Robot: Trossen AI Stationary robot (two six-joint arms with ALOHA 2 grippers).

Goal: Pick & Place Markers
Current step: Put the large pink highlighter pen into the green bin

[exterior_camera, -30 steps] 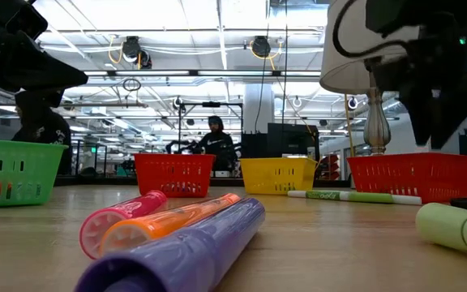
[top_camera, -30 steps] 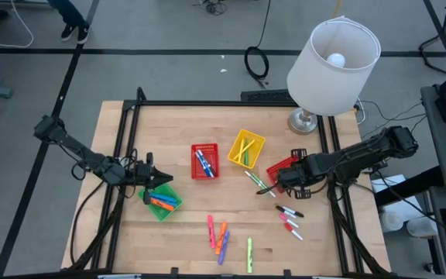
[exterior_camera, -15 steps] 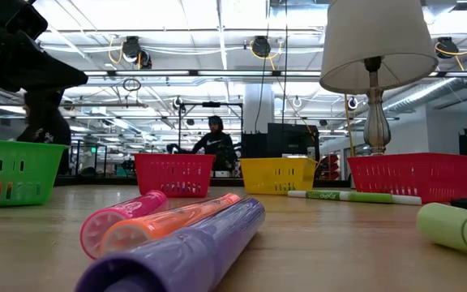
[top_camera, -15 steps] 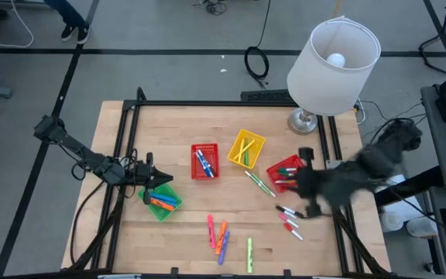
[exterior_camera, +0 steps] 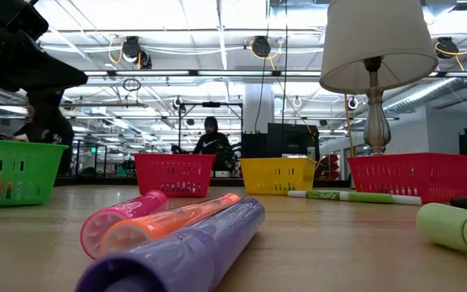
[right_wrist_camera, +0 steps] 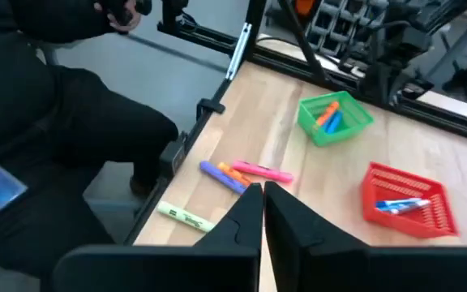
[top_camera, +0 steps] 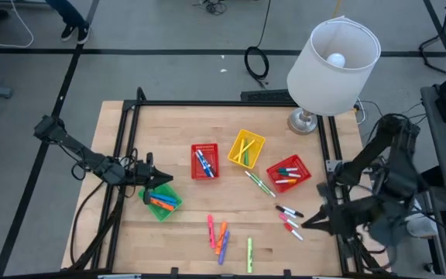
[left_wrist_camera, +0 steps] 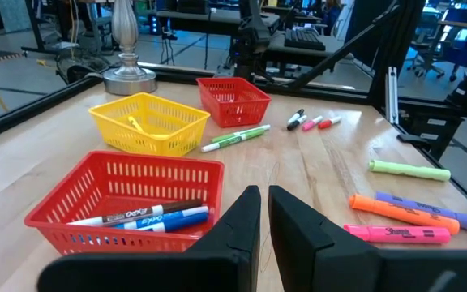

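Loose markers lie on the wooden table: pink, orange and purple highlighters (top_camera: 218,237), a yellow-green one (top_camera: 249,254), thin green ones (top_camera: 259,184) and red and black ones (top_camera: 289,218). More lie in the red basket with blue pens (top_camera: 204,160), the yellow basket (top_camera: 245,148), the right red basket (top_camera: 288,173) and the green basket (top_camera: 162,201). My left gripper (top_camera: 163,180) (left_wrist_camera: 264,212) hovers shut and empty just over the green basket's far rim. My right gripper (top_camera: 307,224) (right_wrist_camera: 262,199) is shut and empty, raised high near the table's right edge, beside the red and black markers.
A lamp with a white shade (top_camera: 333,56) stands at the far right on its metal base (top_camera: 304,122). Black frame rails (top_camera: 122,155) run along the table's sides. A person in dark clothes (right_wrist_camera: 55,138) sits off the table's near edge.
My right gripper has risen from over the right red basket and swung toward the table's near right corner, tipping up from pointing down to a slant. It has left the low view. The right red basket and its markers now show uncovered.
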